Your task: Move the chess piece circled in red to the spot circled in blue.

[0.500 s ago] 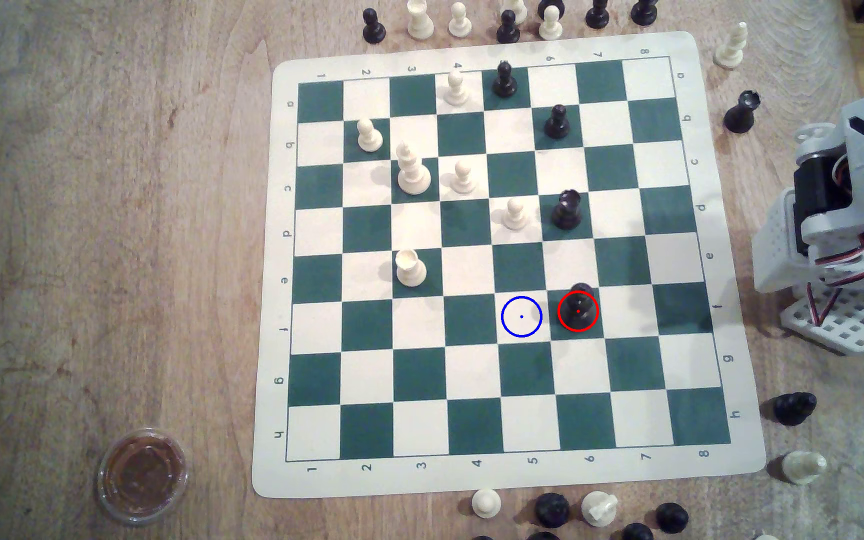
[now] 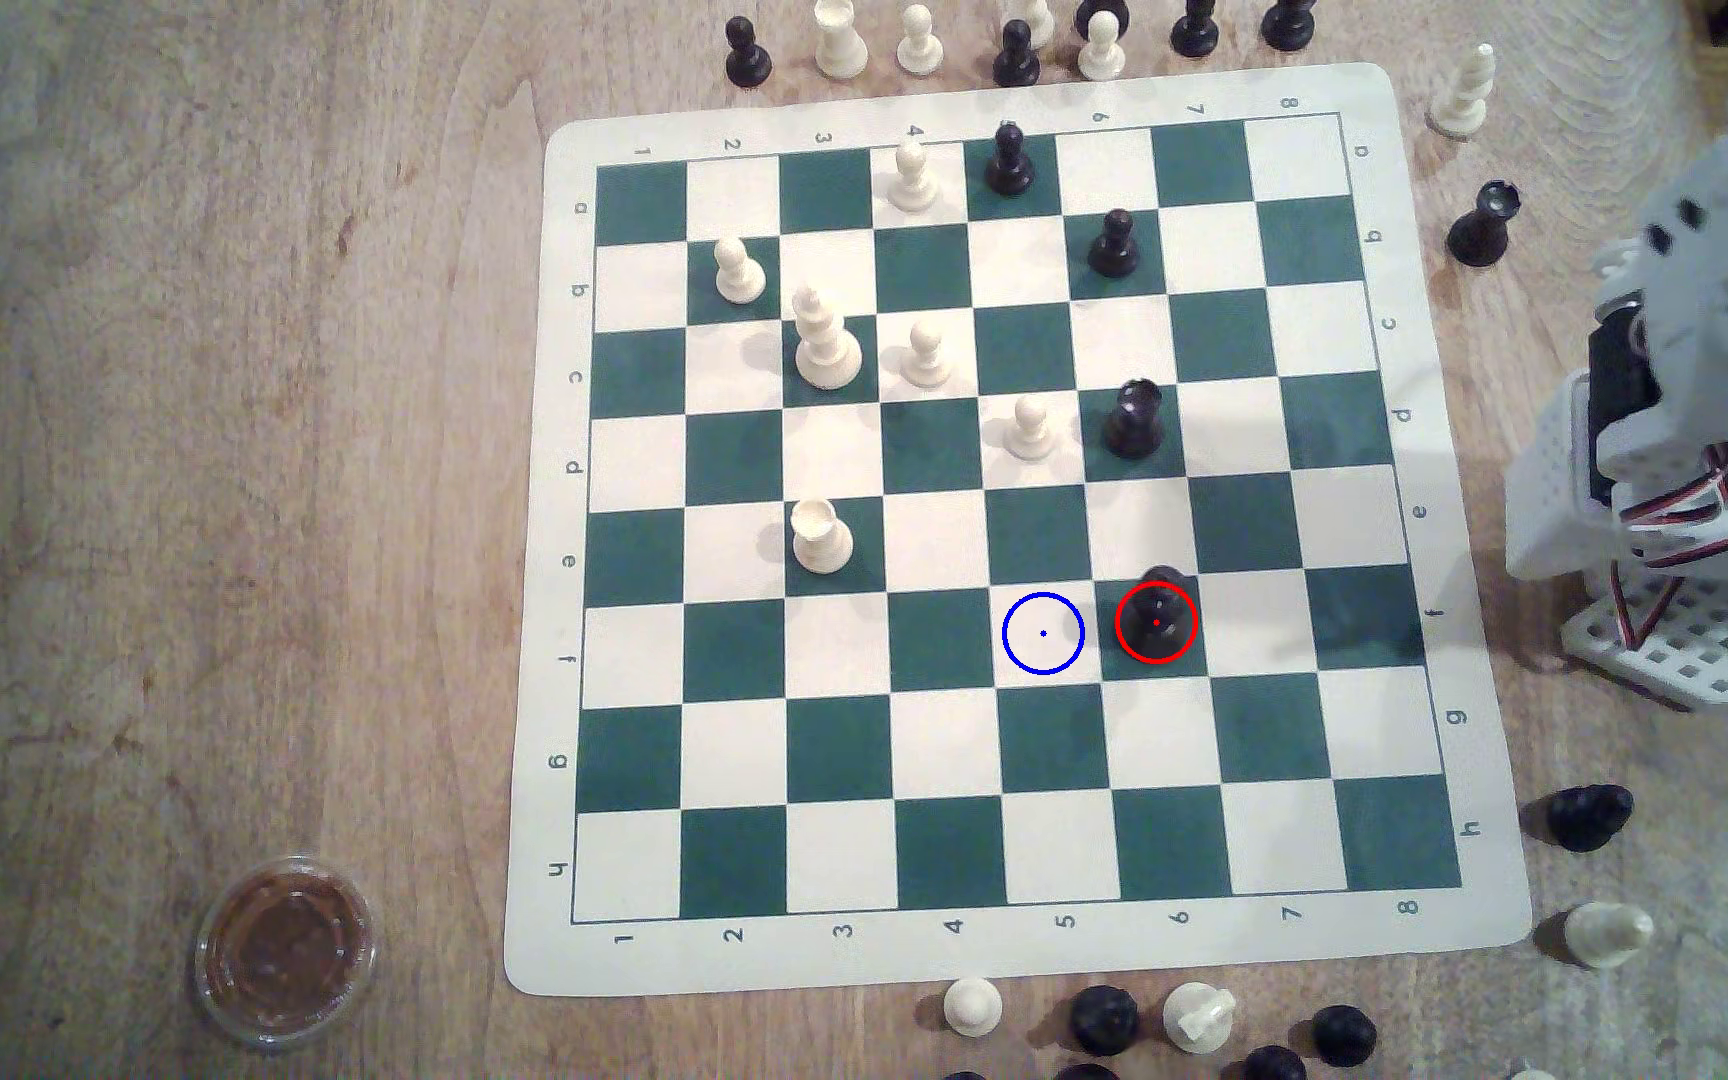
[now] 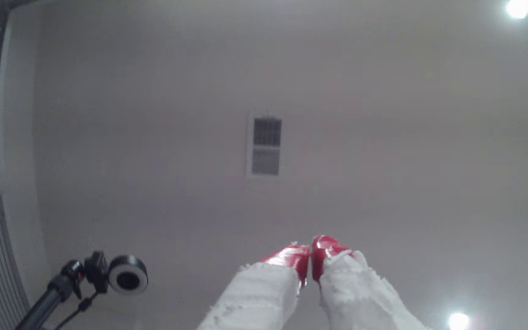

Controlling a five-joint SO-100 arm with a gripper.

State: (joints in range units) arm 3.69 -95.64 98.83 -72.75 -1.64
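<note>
Your chess piece stands upright on the dark green square ringed in red, row f, column 6 by the board's printed labels. The spot, a cream square with a blue ring and centre dot, is the very next square toward the exterior view's left, same row. Nothing sits on it.

Your arm is at the exterior view's right edge, off the board and well apart from the piece; its upper part is blurred. Your pincer points up at a pale ceiling in the wrist view. The red-taped fingertips are pressed together, no gap between them, nothing held.

Other notes from the exterior view:
- A tall black piece with a cup-like top stands two rows away in the same column as your piece.
- A white pawn stands just beside that one, toward the view's left.
- Captured pieces, black and white, lie along the surface around the board's edges.
- A round clear-lidded cup rests on the wooden surface at the view's lower left.

In the wrist view, a ceiling vent and a ring-shaped camera on a stand.
</note>
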